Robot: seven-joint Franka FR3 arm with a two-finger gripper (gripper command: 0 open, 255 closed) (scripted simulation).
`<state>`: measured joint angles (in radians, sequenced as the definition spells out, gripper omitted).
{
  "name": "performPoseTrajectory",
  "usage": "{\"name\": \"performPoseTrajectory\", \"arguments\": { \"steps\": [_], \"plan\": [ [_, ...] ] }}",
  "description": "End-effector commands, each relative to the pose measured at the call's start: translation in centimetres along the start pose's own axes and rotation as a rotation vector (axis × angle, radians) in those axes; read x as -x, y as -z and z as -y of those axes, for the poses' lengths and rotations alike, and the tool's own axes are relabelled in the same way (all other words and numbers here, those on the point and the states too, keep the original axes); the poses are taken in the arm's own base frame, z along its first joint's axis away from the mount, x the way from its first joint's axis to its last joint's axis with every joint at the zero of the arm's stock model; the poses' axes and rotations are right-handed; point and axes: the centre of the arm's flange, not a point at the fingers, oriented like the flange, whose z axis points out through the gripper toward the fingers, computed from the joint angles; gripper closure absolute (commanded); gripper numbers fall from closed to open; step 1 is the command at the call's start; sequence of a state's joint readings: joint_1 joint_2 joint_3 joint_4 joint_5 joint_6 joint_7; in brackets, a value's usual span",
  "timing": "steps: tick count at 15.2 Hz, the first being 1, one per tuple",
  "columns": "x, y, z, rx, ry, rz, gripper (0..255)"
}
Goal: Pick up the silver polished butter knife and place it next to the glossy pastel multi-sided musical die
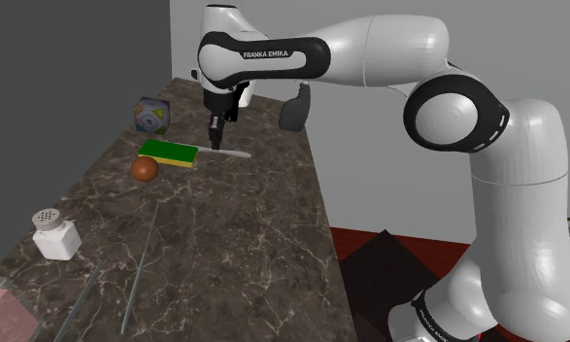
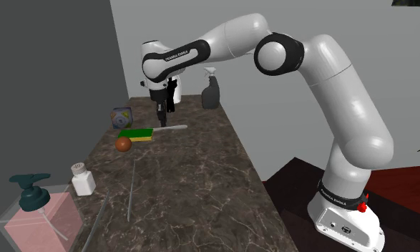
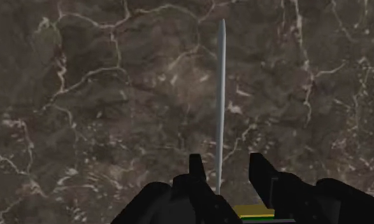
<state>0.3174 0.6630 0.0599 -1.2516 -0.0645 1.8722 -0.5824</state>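
The silver butter knife [image 1: 226,153] [image 2: 171,128] lies flat on the dark marble counter, one end beside a green and yellow sponge [image 1: 169,153]. My black gripper [image 1: 215,136] [image 2: 160,114] hangs just over that end, open. In the wrist view the knife [image 3: 220,102] runs thin and edge-on between the two fingers of the gripper [image 3: 229,172], closer to one finger [image 3: 197,168], and neither finger touches it. The pastel multi-sided die [image 1: 151,116] [image 2: 121,117] stands near the wall, beyond the sponge from the knife.
A brown ball [image 1: 145,169] rests by the sponge. A grey spray bottle [image 1: 295,107] stands at the counter's far end. A white shaker [image 1: 54,234], thin rods [image 1: 142,262] and a pink soap dispenser [image 2: 40,215] occupy the near end. The counter edge [image 1: 321,214] drops off toward the stand.
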Motion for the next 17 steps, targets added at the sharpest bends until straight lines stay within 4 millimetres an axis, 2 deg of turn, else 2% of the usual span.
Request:
{"name": "performPoseTrajectory", "arguments": {
  "steps": [1, 5, 9, 17],
  "plan": [
    [0.0, 0.0, 0.0, 0.000, 0.000, 0.000, 0],
    [0.0, 0.0, 0.0, 0.000, 0.000, 0.000, 0],
    [0.0, 5.0, 0.0, 0.000, 0.000, 0.000, 0],
    [0.0, 5.0, 0.0, 0.000, 0.000, 0.000, 0]
  ]
}}
